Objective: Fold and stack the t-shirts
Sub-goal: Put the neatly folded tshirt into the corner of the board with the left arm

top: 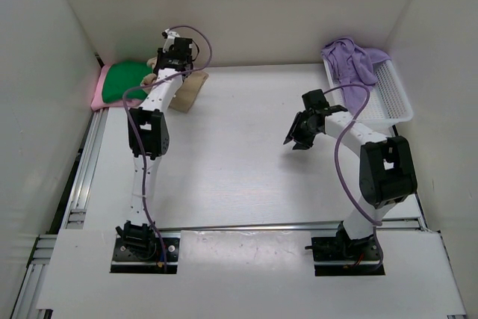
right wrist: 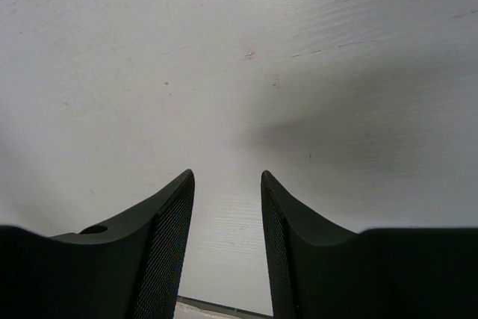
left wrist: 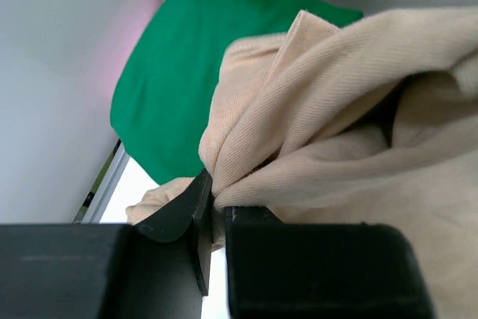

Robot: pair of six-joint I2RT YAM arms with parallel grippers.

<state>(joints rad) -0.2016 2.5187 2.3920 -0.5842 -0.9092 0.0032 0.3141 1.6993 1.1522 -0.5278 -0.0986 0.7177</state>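
tan shirt (left wrist: 336, 110): ribbed beige knit, bunched and creased, pinched at a fold by left gripper (left wrist: 215, 199), jaws clamped on the cloth. It sits at far-left of table (top: 239, 162); in the top view the visible part is a strip under the left arm, long axis diagonal, far-right to near-left. Just beside it, green shirt (top: 123, 80) lies flat on pink shirt (top: 97, 98) in the far-left corner. lavender shirt (top: 351, 61) crumpled, draped over far end of white basket (top: 392, 102). right gripper (right wrist: 226, 181) jaws parted, holding nothing, over bare table
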